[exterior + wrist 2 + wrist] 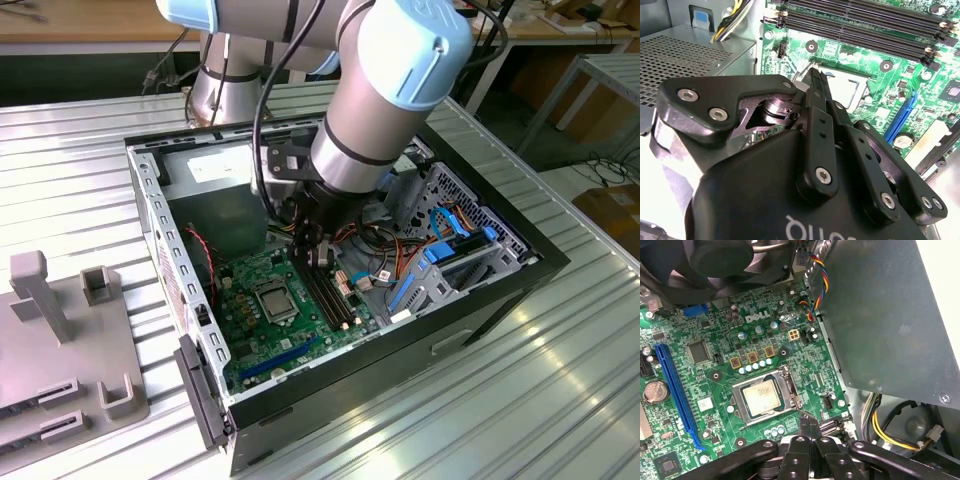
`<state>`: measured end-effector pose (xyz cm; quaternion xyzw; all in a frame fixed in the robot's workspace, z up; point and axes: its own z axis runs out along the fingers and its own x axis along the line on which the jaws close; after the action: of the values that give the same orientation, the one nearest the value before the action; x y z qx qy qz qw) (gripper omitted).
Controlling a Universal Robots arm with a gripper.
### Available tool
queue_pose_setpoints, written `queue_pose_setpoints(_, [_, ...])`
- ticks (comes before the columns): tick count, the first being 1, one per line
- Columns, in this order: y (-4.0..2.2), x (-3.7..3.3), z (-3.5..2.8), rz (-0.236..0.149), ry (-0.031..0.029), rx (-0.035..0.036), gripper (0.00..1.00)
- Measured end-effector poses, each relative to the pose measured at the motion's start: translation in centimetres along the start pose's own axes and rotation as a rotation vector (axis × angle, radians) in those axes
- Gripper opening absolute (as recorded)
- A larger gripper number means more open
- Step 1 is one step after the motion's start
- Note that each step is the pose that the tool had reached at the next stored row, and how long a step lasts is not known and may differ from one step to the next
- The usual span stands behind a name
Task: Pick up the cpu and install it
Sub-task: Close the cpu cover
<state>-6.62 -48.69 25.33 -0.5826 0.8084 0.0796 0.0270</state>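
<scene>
In the exterior view, a grey fixture [60, 340] sat on the worktop [500, 400] at the left, beside the open case [480, 300] holding the motherboard [300, 330]. The cpu [274, 301] lay in its socket on that board. The arm reached down into the case, its end effector [809, 427] clenched and empty, near the socket.

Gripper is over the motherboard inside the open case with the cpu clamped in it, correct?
Not quite. The gripper is over the motherboard in the open case, but it holds nothing. In the first wrist view the cpu lies in the socket frame on the board, apart from the shut gripper.
</scene>
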Motion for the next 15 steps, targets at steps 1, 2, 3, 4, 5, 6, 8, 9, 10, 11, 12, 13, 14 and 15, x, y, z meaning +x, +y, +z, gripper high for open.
queue_pose_setpoints(1, [-0.02,0.06,-0.01,0.0,0.0001,0.0,0.11])
queue_pose_setpoints(2, [-0.04,0.11,-0.02,0.0,0.0001,0.0,0.11])
queue_pose_setpoints(3, [-0.04,0.12,-0.02,0.0,0.0001,0.0,0.11])
queue_pose_setpoints(4, [-0.04,0.12,-0.02,0.0,0.0001,0.0,0.11])
queue_pose_setpoints(5, [-0.04,0.12,-0.02,0.0,0.0001,0.0,0.11])
queue_pose_setpoints(6, [-0.04,0.12,-0.02,0.0,0.0001,0.0,0.11])
queue_pose_setpoints(8, [-0.04,0.12,-0.02,0.0,0.0002,0.0001,0.11])
queue_pose_setpoints(9, [-0.01,0.13,-0.02,0.0,0.0002,0.0,0.11])
queue_pose_setpoints(10, [0.04,0.15,-0.02,0.0,0.0002,0.0001,0.11])
queue_pose_setpoints(11, [0.08,0.16,-0.01,0.0,0.0002,0.0001,0.11])
queue_pose_setpoints(12, [0.1,0.17,0.0,0.0,0.0003,0.0001,0.11])
queue_pose_setpoints(13, [0.18,0.2,0.01,0.0,0.0003,0.0001,0.11])
queue_pose_setpoints(14, [0.27,0.25,0.02,0.0,0.0003,0.0001,0.11])
queue_pose_setpoints(15, [0.36,0.29,0.02,0.0,0.0004,0.0001,0.11])
